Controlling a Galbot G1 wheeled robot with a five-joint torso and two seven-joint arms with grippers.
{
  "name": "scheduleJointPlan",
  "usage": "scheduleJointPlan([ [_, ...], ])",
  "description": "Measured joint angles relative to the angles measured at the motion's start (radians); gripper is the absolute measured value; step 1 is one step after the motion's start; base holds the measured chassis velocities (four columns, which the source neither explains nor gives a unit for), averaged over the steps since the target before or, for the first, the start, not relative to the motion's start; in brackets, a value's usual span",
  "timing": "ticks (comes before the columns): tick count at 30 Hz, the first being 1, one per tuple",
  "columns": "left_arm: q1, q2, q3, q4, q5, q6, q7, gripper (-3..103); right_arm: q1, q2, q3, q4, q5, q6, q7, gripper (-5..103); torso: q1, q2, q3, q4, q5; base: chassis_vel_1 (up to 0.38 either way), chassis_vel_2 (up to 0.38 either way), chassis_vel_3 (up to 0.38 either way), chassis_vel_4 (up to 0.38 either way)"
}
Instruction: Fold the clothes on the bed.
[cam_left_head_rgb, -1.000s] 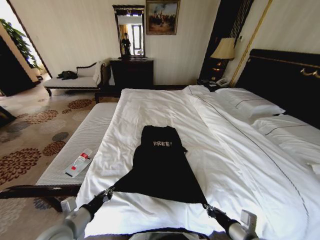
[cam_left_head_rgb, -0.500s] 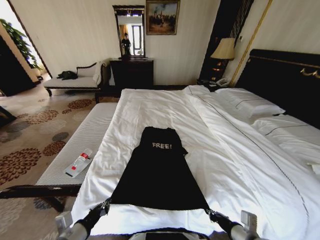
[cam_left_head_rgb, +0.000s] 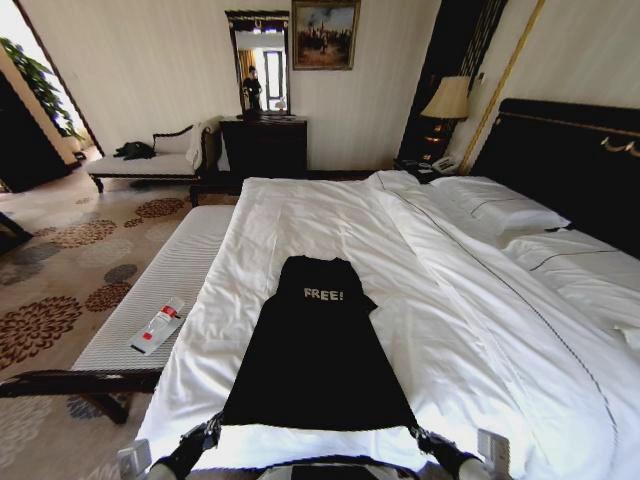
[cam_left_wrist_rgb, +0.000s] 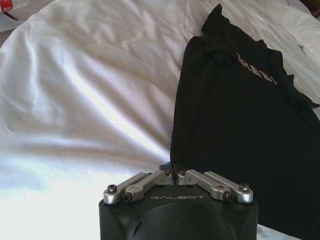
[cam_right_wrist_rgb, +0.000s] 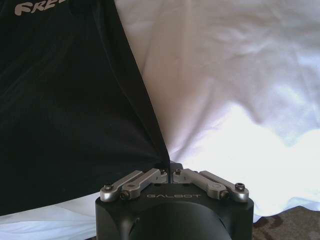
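Note:
The black T-shirt (cam_left_head_rgb: 318, 350) with white "FREE!" lettering lies lengthwise on the white bed (cam_left_head_rgb: 470, 330), sleeves folded in, hem toward me. My left gripper (cam_left_head_rgb: 210, 432) is shut on the hem's left corner at the near edge of the bed. In the left wrist view the left gripper (cam_left_wrist_rgb: 173, 169) pinches the corner of the black T-shirt (cam_left_wrist_rgb: 240, 130). My right gripper (cam_left_head_rgb: 417, 432) is shut on the hem's right corner. The right wrist view shows the right gripper (cam_right_wrist_rgb: 169, 166) clamped on the corner of the T-shirt (cam_right_wrist_rgb: 70, 110), cloth stretched taut.
A pale ribbed bench (cam_left_head_rgb: 165, 290) runs along the bed's left side with a small bottle (cam_left_head_rgb: 158, 325) on it. Pillows (cam_left_head_rgb: 500, 205) and a dark headboard (cam_left_head_rgb: 570, 160) lie at the right. A chaise (cam_left_head_rgb: 150, 160), dresser (cam_left_head_rgb: 263, 145) and lamp (cam_left_head_rgb: 448, 100) stand by the far wall.
Both grippers drew back toward me, pulling the hem with them. The shirt was pulled longer and straighter with its hem still wide and flared, shifted slightly nearer.

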Motion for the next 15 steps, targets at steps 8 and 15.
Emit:
scheduleJointPlan([
  [8,-0.023,-0.009,0.063,0.02,0.116,-0.009,-0.019,20,0.003,0.015,-0.037,-0.007,-0.062,0.037,-0.017,13,0.0,0.0,0.0,0.0,-0.0001,0.0,0.0,0.0,0.0],
  [15,-0.008,-0.014,0.081,0.018,0.18,-0.024,-0.029,53,-0.006,0.02,0.007,0.015,-0.043,0.051,-0.008,40,0.0,0.0,0.0,0.0,-0.0001,0.0,0.0,0.0,0.0],
])
